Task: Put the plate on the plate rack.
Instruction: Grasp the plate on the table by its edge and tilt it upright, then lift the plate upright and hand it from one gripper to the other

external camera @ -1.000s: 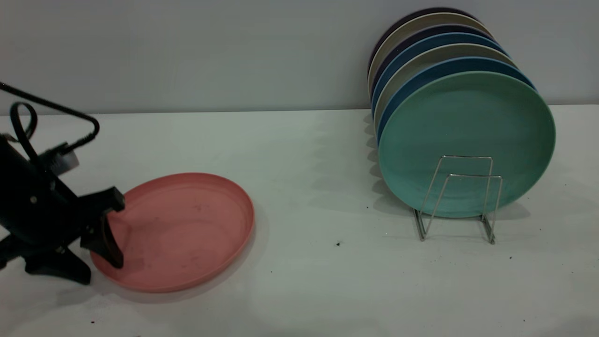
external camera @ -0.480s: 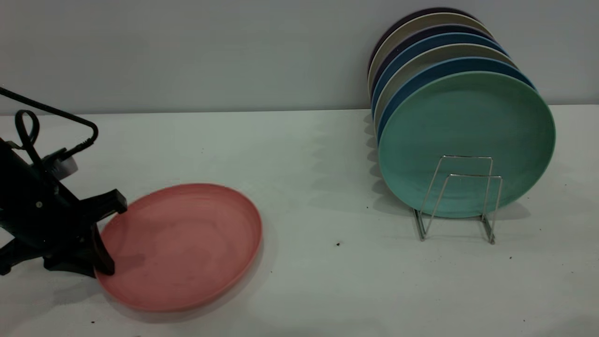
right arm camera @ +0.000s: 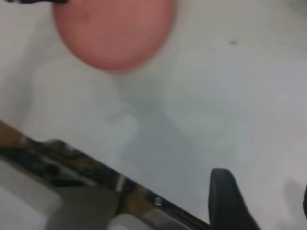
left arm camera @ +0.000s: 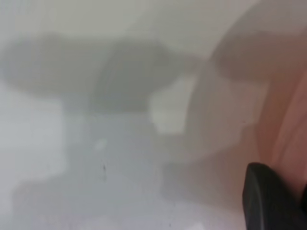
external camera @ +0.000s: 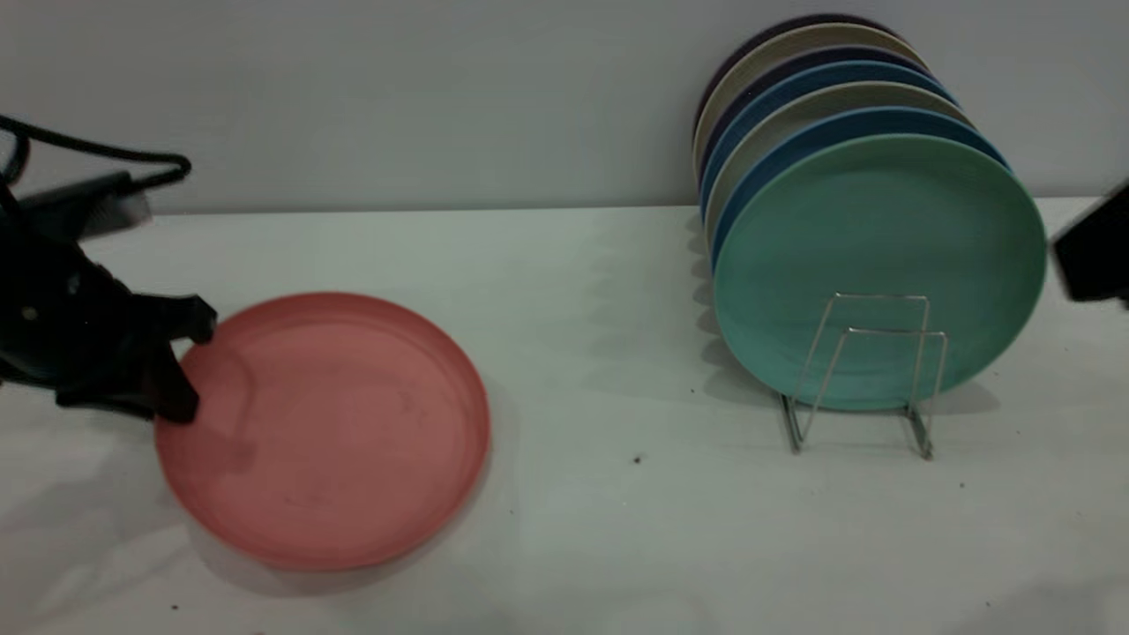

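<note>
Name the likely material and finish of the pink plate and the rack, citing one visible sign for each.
The plate: probably plastic, matte; its salmon-pink surface gives no sharp glare and shows faint dark scuffs.
The plate rack: apparently metal wire, shiny; thin silver loops catch bright glints along their edges.

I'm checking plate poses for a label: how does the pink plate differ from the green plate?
The pink plate is tilted, its left edge held up by the left gripper; the green plate stands nearly upright in the plate rack. The pink plate is alone at the table's left; the green plate fronts a row of plates at the right. Both are round, matte and about the same size.
</note>
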Motion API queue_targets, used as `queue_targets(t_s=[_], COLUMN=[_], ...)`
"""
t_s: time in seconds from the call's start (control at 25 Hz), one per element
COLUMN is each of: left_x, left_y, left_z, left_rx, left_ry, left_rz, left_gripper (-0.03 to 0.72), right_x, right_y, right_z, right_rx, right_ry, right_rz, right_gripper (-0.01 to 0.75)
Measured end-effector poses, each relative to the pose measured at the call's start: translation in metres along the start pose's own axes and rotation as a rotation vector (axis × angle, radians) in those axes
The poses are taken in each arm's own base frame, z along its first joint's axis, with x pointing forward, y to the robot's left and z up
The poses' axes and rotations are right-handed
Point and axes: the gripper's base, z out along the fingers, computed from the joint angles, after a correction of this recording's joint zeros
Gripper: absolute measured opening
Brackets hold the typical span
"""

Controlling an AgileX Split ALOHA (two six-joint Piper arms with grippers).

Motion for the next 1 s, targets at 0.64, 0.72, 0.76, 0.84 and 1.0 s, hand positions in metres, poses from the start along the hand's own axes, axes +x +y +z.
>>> queue_targets(t_s=[0.64,0.72,0.76,0.84,1.0], left_x=[-0.047,-0.044,-0.042,-0.037,-0.033], left_y=[-0.093,-0.103,-0.107,-0.114,-0.128], left_z=[-0.03,-0.03,-0.03,-0.03,-0.03], left_rx=[0.28,0.321,0.341,0.376,0.424], left_ry=[-0.153,-0.137,-0.127,-0.109,-0.11], left_rz=[0.546,0.585,0.6,0.633,0.658], left_gripper=[0.021,0.021,0.021,0.021,0.021], right_x=[-0.011,-0.013,-0.013,-0.013,-0.013], right_y=[-0.017,-0.019,-0.021,-0.025,-0.033], right_z=[0.038,0.042,0.045,0.052,0.067], right_rx=[-0.103,-0.109,-0.113,-0.12,-0.144], right_ry=[-0.028,-0.043,-0.046,-0.049,-0.056], right_rz=[0.029,0.033,0.036,0.04,0.052], right_gripper=[0.402,0.402,0.402,0.402,0.402])
